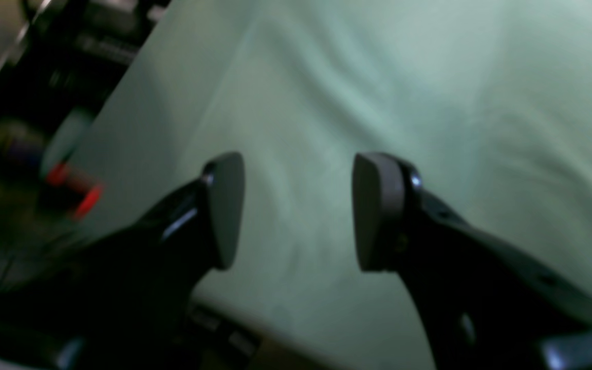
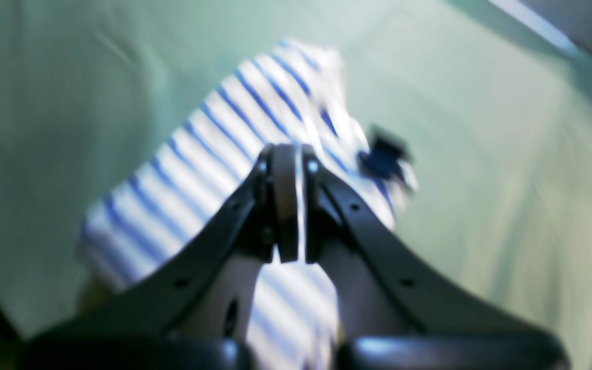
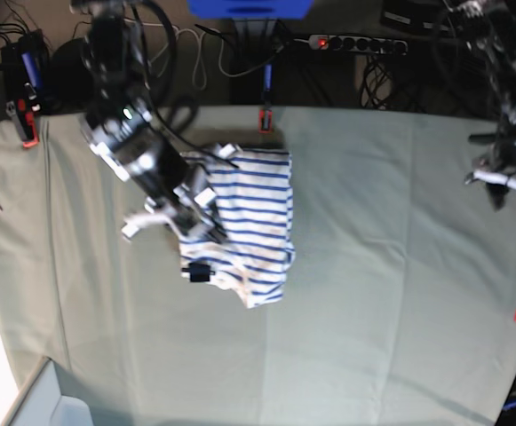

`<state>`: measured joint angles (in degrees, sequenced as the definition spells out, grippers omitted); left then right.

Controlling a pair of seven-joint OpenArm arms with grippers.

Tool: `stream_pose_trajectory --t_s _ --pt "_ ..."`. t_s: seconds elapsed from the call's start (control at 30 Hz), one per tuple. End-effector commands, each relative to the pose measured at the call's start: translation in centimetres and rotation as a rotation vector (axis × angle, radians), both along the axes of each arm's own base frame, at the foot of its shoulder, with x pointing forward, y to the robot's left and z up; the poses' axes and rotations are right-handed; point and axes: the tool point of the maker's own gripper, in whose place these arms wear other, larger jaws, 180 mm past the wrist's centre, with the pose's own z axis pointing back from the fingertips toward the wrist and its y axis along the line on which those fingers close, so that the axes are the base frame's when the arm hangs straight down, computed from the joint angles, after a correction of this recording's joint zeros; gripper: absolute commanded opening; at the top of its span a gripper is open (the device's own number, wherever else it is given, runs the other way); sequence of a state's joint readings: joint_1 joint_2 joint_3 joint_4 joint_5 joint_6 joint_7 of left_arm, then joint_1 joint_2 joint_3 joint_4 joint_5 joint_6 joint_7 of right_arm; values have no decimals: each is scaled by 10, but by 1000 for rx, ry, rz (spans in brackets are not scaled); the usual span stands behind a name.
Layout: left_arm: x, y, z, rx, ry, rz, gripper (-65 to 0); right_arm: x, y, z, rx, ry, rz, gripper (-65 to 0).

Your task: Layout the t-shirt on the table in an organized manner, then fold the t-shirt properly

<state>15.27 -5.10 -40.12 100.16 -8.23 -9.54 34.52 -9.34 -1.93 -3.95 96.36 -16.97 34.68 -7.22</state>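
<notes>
A robotics lab bench: the table [image 3: 400, 293] wears a pale green cloth pinned by red clamps [image 3: 265, 119] at twelve and nine o'clock, with a power strip [image 3: 355, 43] and tangled cables [image 3: 213, 49] behind at twelve

Beyond my reach, a dark floor with tangled cables [image 3: 204, 53], a power strip [image 3: 355, 42], a blue stand [image 3: 249, 8].

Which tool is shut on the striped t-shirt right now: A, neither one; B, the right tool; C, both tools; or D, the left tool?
A: the right tool is shut but empty above the t-shirt, while the left tool stands open over bare table, away from the shirt.
</notes>
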Motion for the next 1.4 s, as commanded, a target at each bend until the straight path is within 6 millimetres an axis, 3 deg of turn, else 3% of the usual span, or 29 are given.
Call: stream_pose_trajectory --t_s 0.0,0.13,0.3,0.43,0.57,0.7,0.87,0.97,1.07,1.13,1.23,1.37 --pt "-6 13 17 43 -39 20 -327 11 7 9 27 -33 17 -650" --pt "-57 35 11 65 18 123 -327 39 26 -2 24 -13 72 -650" --pt "-96 53 4 81 80 195 -327 62 46 -28 7 57 135 -650" --pt "-111 62 4 94 102 223 -327 80 65 -40 1 106 175 -650" --pt "-111 56 -3 78 127 133 -327 98 77 -58 -2 192 190 -650" --pt "-119 57 -12 58 159 70 -329 96 97 -70 54 237 215 -650" --pt "-121 63 -18 57 184 49 -329 93 115 -64 122 215 235 -650" --pt "-121 64 -18 59 186 45 -329 98 116 -53 140 176 235 -650" --pt "-122 64 -16 64 188 41 -329 98 111 -25 152 78 220 -650" --pt "-124 62 -18 59 193 42 -330 94 93 -6 136 -2 201 -650" --pt "-127 61 -24 43 204 46 -330 72 76 16 107 -70 169 -650" --pt "-141 56 -46 -19 260 72 -330 31 40 16 74 -60 83 -650"
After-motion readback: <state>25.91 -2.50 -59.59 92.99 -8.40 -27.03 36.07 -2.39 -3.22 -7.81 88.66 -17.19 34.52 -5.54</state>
